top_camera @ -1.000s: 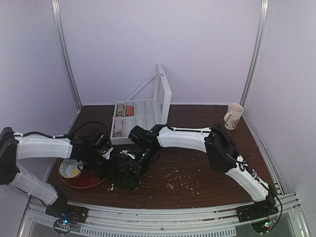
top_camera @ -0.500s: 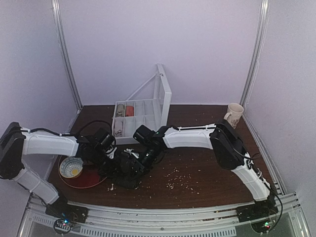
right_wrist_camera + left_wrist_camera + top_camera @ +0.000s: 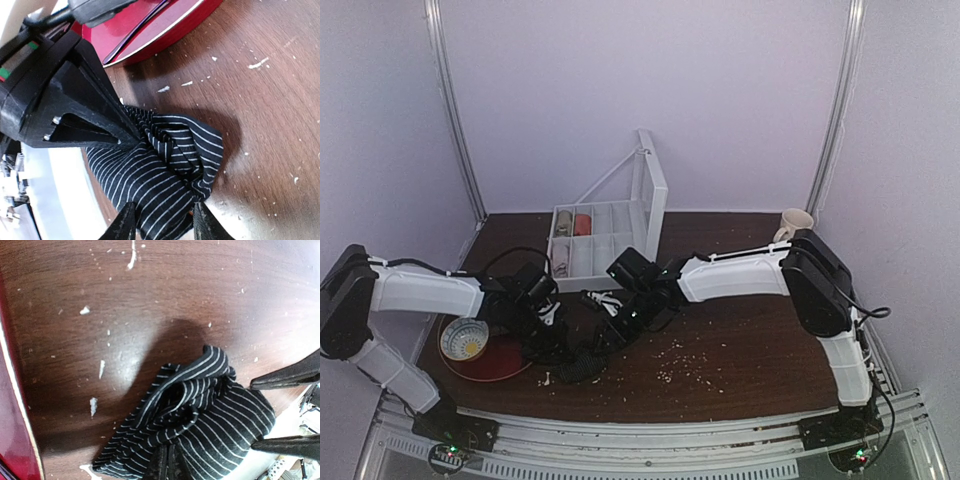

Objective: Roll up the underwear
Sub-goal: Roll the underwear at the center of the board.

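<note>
1. The underwear (image 3: 170, 160) lies bunched on the table (image 3: 260, 100), just right of the red tray (image 3: 165, 27).
2. The left gripper (image 3: 131, 141) pinches its fabric.
3. The right gripper (image 3: 163, 217) straddles it, jaws parted.

A: Top view was dim, purple cast, soft detail.
B: Wrist views were brighter. Glare sheen on the tabletop (image 3: 125, 360), dark shadow beside the underwear (image 3: 200, 415). Nearest edges blurred.
</note>
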You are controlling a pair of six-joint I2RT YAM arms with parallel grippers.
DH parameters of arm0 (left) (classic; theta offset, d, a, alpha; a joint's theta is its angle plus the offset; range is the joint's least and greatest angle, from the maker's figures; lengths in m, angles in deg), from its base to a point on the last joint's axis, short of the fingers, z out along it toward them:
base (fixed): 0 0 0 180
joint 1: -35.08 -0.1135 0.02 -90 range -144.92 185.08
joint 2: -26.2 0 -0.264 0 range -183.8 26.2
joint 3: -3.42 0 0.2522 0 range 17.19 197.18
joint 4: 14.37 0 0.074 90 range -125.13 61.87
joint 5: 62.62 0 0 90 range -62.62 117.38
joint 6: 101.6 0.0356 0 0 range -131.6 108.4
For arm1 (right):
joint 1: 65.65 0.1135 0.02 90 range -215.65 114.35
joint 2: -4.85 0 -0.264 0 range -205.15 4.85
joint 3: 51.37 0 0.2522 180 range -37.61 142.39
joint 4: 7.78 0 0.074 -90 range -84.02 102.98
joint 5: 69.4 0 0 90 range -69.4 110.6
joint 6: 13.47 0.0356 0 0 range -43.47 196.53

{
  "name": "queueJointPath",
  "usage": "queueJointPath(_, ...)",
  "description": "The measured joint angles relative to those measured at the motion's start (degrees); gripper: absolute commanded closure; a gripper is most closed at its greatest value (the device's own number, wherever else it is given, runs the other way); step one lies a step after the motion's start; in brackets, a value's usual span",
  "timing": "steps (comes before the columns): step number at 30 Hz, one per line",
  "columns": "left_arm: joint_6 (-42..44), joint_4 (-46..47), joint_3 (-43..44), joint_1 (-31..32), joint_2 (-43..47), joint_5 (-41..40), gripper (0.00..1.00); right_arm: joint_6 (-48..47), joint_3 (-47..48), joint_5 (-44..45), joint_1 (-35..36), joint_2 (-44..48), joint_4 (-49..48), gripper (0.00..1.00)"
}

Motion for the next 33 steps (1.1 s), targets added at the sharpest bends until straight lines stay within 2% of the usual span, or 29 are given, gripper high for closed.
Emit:
queueJointPath(12,0.0,-0.3,0.0,0.4,-0.1,0.0,0.95,-2.0,-2.0,4.8,1.5,0.9,-3.5,0.60)
queueJointPath(16,0.2,0.1,0.0,0.8,-0.2,0.0,0.95,-2.1,-3.7,6.3,1.6,1.9,-5.0,0.67)
queueJointPath(26,2.4,0.5,0.0,0.9,-0.4,0.2,0.95,-2.3,-3.4,4.5,2.4,1.9,-4.7,0.67)
queueJointPath(33,7.8,0.5,-0.1,1.2,-0.3,1.3,0.95,-0.4,-6.8,3.7,4.9,3.2,-6.6,0.63)
